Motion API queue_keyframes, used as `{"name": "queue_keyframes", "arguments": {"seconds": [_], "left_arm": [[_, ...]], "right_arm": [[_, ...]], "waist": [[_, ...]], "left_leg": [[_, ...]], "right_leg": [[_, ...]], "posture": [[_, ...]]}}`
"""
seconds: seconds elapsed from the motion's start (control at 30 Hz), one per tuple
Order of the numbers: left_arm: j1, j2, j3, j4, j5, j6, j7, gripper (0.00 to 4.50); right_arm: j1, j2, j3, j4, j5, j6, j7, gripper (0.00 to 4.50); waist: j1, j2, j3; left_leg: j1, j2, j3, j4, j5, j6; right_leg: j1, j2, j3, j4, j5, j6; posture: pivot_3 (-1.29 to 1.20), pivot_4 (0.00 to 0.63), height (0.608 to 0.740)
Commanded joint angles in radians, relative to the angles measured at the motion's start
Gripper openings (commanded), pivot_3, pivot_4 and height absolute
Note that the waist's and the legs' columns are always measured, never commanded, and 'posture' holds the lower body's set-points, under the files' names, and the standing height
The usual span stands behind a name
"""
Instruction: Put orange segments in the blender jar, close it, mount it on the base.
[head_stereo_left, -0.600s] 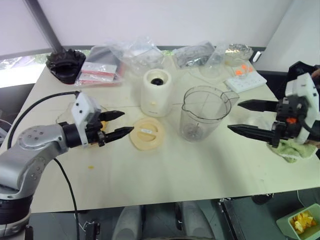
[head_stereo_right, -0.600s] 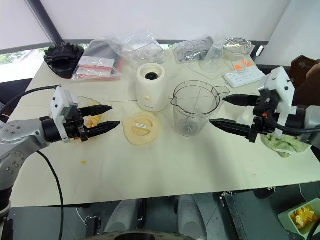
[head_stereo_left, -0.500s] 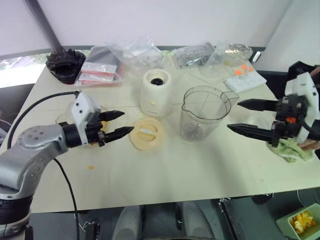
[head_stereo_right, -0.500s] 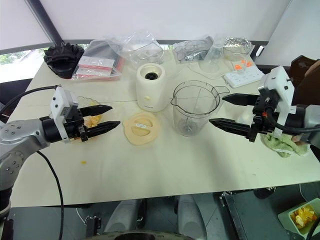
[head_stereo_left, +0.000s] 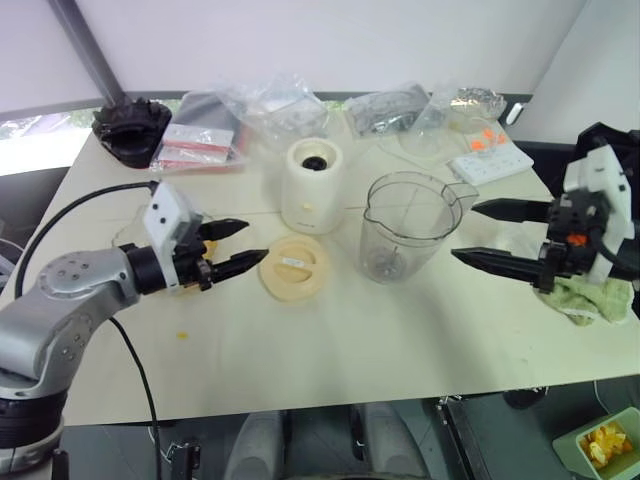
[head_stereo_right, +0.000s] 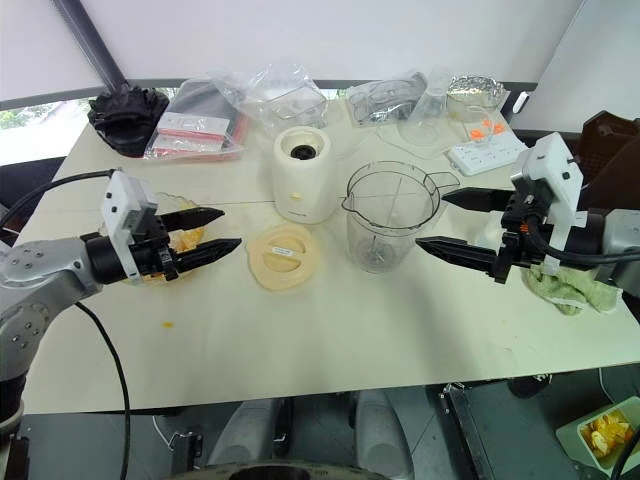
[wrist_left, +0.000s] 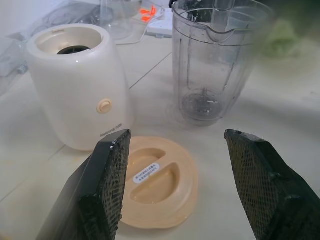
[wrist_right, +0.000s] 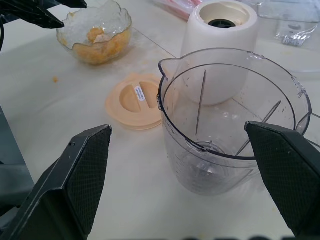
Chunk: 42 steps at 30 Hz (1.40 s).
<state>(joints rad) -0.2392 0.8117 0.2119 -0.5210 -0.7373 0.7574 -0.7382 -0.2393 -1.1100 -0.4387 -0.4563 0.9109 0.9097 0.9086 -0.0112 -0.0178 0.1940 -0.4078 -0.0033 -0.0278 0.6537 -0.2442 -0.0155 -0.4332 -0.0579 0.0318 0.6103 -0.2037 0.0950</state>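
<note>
A small orange scrap (head_stereo_right: 166, 324) lies on the counter (head_stereo_right: 330, 350) near its front edge. Above the counter's left part, the left gripper (head_stereo_right: 205, 232) hangs with its fingers spread and nothing between them, pointing toward the lid (head_stereo_right: 283, 256). Just behind it sits a scalloped glass dish (wrist_right: 95, 31) holding the orange segments (wrist_right: 102, 44). The flat cream lid lies on the counter between the left gripper and the jar (head_stereo_right: 390, 215). The jar stands upright and empty near the middle, its spout toward the lid, blades visible at its bottom. To its right the right gripper (head_stereo_right: 455, 222) is held wide open, empty, fingers aimed at the jar without touching it. A green cloth (head_stereo_right: 570, 288) lies below that arm. The base (head_stereo_right: 303, 173) stands just behind the lid, beside the jar, dark socket up. Farther back are a power strip (head_stereo_right: 487, 150), plastic bags (head_stereo_right: 270, 95) and a black object (head_stereo_right: 125, 115).
</note>
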Motion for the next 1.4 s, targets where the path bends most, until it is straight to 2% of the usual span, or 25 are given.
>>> {"name": "queue_keyframes", "arguments": {"seconds": [0.03, 0.43, 0.5, 0.63, 0.73, 1.03, 1.23, 1.4], "left_arm": [[-0.002, 0.010, 0.026, -0.034, -0.015, -0.005, -0.001, 3.11], [-0.006, 0.009, 0.030, -0.020, -0.021, 0.014, 0.034, 3.11], [-0.018, 0.021, 0.033, 0.001, 0.001, 0.013, 0.048, 3.11], [-0.077, 0.100, 0.005, 0.136, 0.138, -0.008, 0.068, 3.11], [-0.155, 0.106, -0.004, 0.257, 0.193, 0.023, 0.118, 3.11], [-0.328, 0.054, -0.121, 0.371, 0.302, 0.331, 0.311, 3.11], [-0.386, -0.066, -0.042, 0.440, 0.357, 0.498, 0.481, 3.11], [-0.397, -0.139, 0.018, 0.459, 0.383, 0.576, 0.555, 3.11]], "right_arm": [[-0.024, 0.005, -0.002, -0.012, 0.010, -0.012, -0.004, 4.44], [-0.033, -0.013, -0.005, -0.007, 0.012, -0.007, 0.009, 4.44], [-0.032, -0.012, -0.009, -0.011, 0.017, -0.003, 0.006, 4.44], [-0.036, -0.007, 0.003, -0.013, 0.015, -0.007, -0.001, 4.44], [-0.038, -0.001, 0.007, -0.014, 0.014, -0.011, -0.009, 4.44], [-0.013, 0.029, -0.001, -0.051, 0.030, -0.001, -0.048, 4.44], [-0.017, 0.026, 0.010, -0.045, 0.031, -0.003, -0.045, 4.44], [-0.034, 0.024, 0.028, -0.042, 0.034, -0.001, -0.043, 4.44]], "waist": [[0.000, 0.000, 0.000], [0.000, 0.000, 0.000], [0.000, 0.000, 0.000], [0.000, 0.000, 0.000], [0.000, 0.000, 0.000], [0.000, -0.001, 0.000], [-0.002, -0.002, 0.001], [0.000, -0.002, 0.001]], "left_leg": [[0.000, 0.000, 0.000, 0.000, 0.000, 0.000], [0.000, 0.000, 0.000, 0.000, 0.000, 0.000], [0.000, 0.000, 0.000, 0.000, 0.000, 0.000], [0.000, 0.000, 0.000, 0.000, 0.000, 0.000], [0.001, 0.000, 0.000, 0.000, 0.000, 0.000], [0.000, -0.001, -0.001, 0.000, 0.000, 0.000], [0.000, -0.001, -0.001, 0.000, 0.000, 0.000], [0.001, -0.001, -0.001, 0.000, 0.000, 0.000]], "right_leg": [[0.000, 0.000, 0.000, 0.000, 0.000, 0.000], [0.000, 0.000, 0.000, 0.000, 0.000, 0.000], [0.000, 0.000, 0.000, 0.000, 0.000, 0.000], [0.000, 0.001, 0.000, 0.001, 0.000, 0.000], [0.000, 0.001, 0.000, 0.001, 0.000, 0.000], [0.000, 0.000, 0.000, 0.001, 0.001, 0.000], [0.000, 0.001, 0.000, 0.003, 0.001, 0.000], [0.000, 0.001, 0.000, 0.003, 0.001, 0.000]], "posture": [[0.00, 0.150, 0.740], [0.00, 0.150, 0.740], [0.00, 0.150, 0.740], [0.00, 0.150, 0.740], [0.00, 0.150, 0.740], [0.00, 0.150, 0.740], [0.00, 0.150, 0.740], [0.00, 0.150, 0.740]]}}
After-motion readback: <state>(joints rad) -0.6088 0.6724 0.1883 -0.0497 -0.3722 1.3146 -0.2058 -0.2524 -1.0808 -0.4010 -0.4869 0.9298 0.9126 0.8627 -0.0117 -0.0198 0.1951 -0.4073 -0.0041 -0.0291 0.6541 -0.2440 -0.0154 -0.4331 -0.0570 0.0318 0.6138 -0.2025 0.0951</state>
